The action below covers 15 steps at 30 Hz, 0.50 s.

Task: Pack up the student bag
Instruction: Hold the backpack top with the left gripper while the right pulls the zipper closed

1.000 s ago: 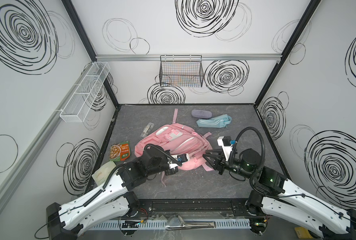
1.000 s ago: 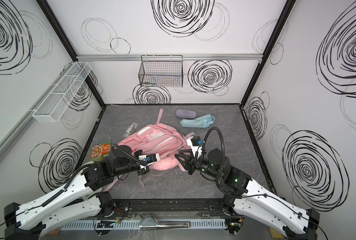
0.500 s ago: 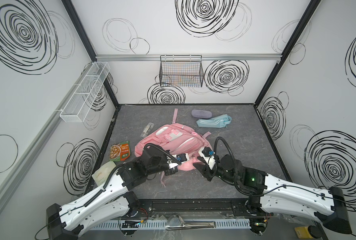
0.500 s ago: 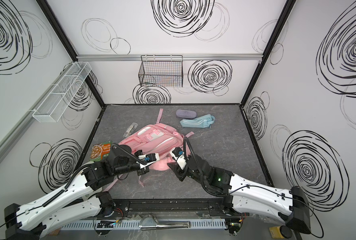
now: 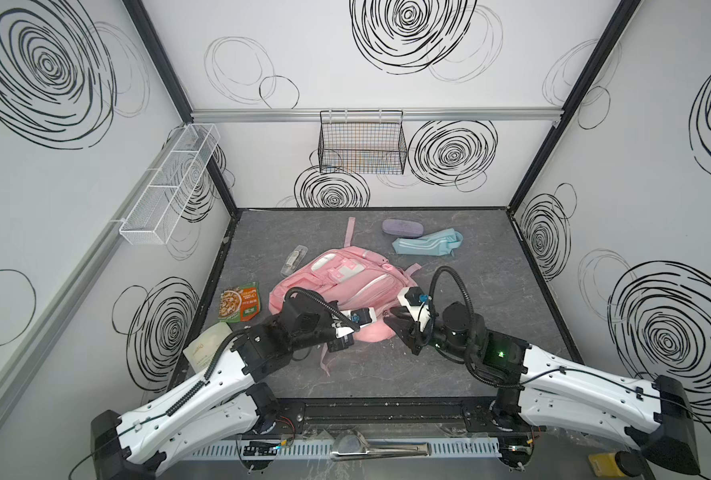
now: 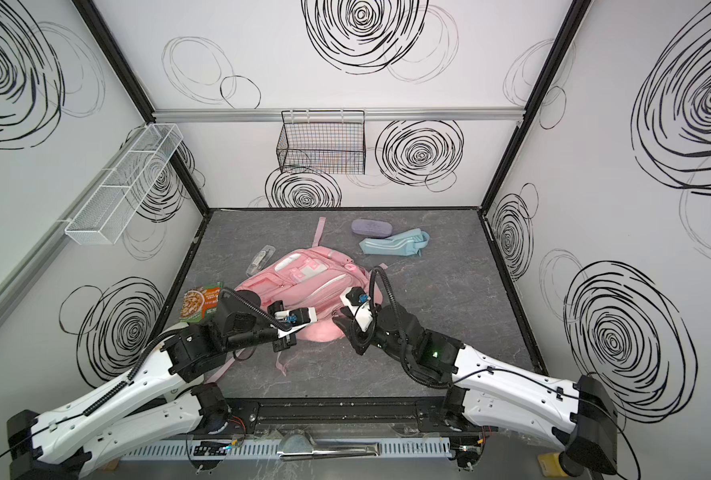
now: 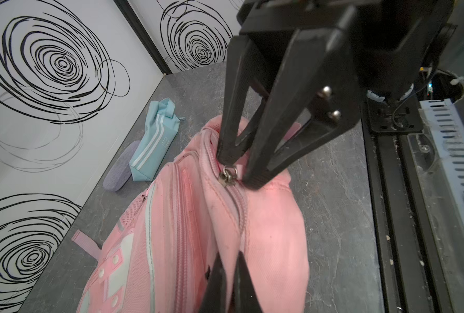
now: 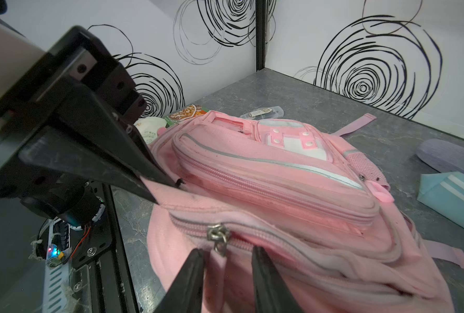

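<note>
The pink student bag (image 5: 345,274) lies flat in mid-table, its top end toward me, as both top views show (image 6: 304,274). My left gripper (image 7: 226,271) is shut on a fold of the bag's fabric beside the main zipper; the right wrist view shows the pinch (image 8: 155,189). My right gripper (image 8: 226,260) is open at the bag's near edge (image 5: 395,328). Its fingers (image 8: 195,271) straddle the pink tab hanging from the metal zipper pull (image 8: 218,234). The main zipper looks shut on both sides of the pull.
A light-blue pouch (image 5: 426,245) and a purple case (image 5: 401,227) lie behind the bag on the right. A snack packet (image 5: 239,301), a clear packet (image 5: 293,259) and a white sachet (image 5: 204,349) lie left. A wire basket (image 5: 362,143) hangs on the back wall.
My right gripper has moved left to the bag's near edge and now straddles the zipper tab. The left gripper has kept its pinch and place.
</note>
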{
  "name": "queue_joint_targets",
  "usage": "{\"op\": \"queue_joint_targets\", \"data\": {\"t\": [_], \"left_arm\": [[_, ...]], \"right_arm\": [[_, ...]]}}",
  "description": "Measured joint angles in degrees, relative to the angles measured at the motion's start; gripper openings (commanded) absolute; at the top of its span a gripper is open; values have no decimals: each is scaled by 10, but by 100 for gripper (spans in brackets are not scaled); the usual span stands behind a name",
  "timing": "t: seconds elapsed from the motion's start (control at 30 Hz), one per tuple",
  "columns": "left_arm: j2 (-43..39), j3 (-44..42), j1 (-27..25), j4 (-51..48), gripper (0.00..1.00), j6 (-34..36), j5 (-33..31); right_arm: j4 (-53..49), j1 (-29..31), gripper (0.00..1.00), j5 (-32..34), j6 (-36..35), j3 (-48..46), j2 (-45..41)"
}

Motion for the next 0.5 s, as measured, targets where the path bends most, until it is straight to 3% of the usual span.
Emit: {"op": "queue_joint_targets", "data": {"t": [0.27, 0.4, 0.5], "left_arm": [[-3, -4, 0, 0, 0, 0, 1], [-5, -6, 0, 0, 0, 0, 0], [-7, -6, 0, 0, 0, 2, -1]], "right_arm": [[19, -1, 16, -25, 2, -3, 12], [20, -2, 1, -27, 2, -5, 11], [20, -6, 0, -21, 9, -6, 6]]}}
